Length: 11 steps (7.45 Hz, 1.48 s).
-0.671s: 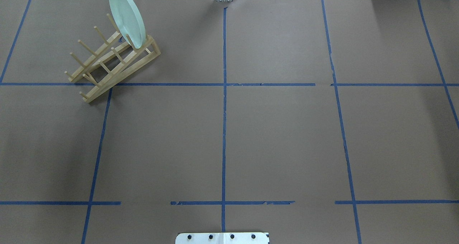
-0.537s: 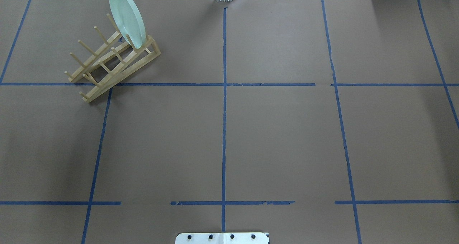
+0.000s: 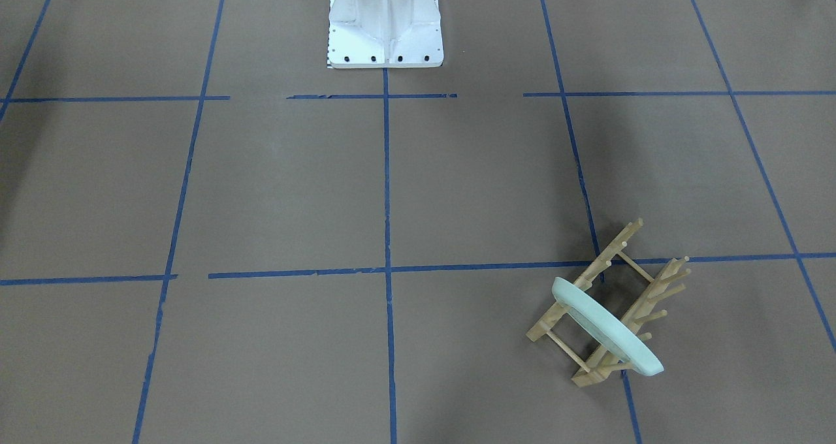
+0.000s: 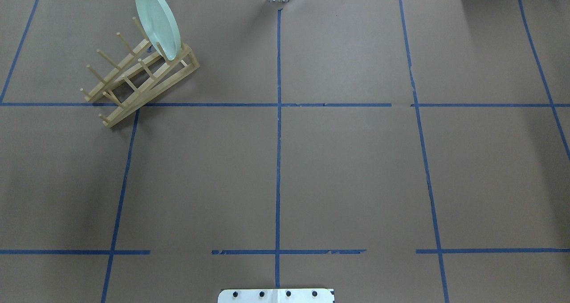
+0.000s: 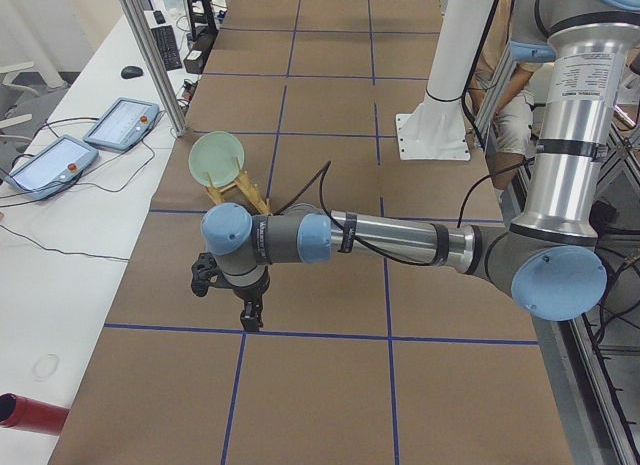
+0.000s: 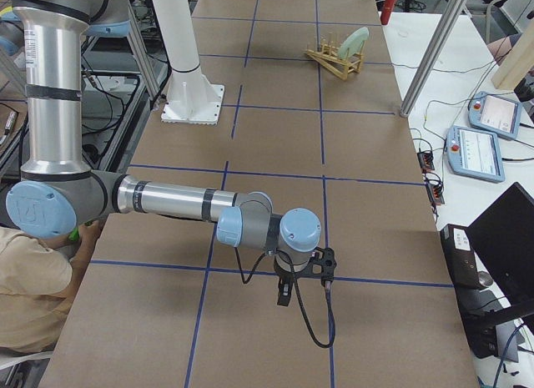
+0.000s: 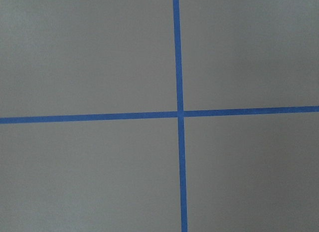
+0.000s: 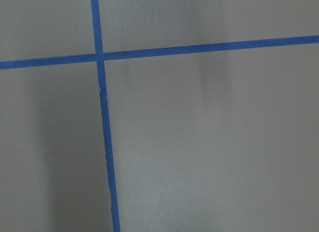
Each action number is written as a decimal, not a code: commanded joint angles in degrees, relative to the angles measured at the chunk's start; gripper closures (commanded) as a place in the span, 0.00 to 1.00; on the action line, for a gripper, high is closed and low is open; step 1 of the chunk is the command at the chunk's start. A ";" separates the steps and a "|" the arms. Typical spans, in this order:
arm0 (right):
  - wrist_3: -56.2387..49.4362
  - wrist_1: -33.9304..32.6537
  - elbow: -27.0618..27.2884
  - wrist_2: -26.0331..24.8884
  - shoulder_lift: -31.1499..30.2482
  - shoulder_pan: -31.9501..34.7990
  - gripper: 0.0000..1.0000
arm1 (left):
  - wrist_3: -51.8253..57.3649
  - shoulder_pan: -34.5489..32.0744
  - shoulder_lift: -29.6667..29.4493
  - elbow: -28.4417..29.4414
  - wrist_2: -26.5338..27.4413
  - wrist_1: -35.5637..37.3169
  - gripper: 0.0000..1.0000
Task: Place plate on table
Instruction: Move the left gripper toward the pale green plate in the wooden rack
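Observation:
The pale mint-green plate stands on edge in the far end slot of the light wooden peg rack, at the far left of the brown table. It also shows in the front view and in both side views. My left gripper hangs over bare table well short of the rack. My right gripper hangs over the table's other end. Each shows only in a side view, so I cannot tell whether it is open or shut. Both wrist views show only brown table and blue tape.
The white robot base stands at the table's near middle edge. Teach pendants and cables lie on the white benches beyond the far edge. A person sits behind the right arm.

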 commanded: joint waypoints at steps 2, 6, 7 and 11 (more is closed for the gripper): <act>0.00 0.00 -0.08 0.00 0.00 0.00 0.00 | 0.15 0.55 0.55 -1.29 -0.21 -3.90 0.00; 0.00 0.00 -0.08 0.00 0.00 0.00 0.00 | -49.45 12.39 -4.77 -0.76 -6.63 -32.86 0.00; 0.00 0.00 -0.08 0.00 0.00 0.00 0.00 | -63.00 14.24 -8.79 1.16 -6.63 -40.87 0.00; 0.00 0.00 -0.08 0.00 0.00 0.00 0.00 | -110.51 26.01 -19.38 7.93 16.48 -68.99 0.00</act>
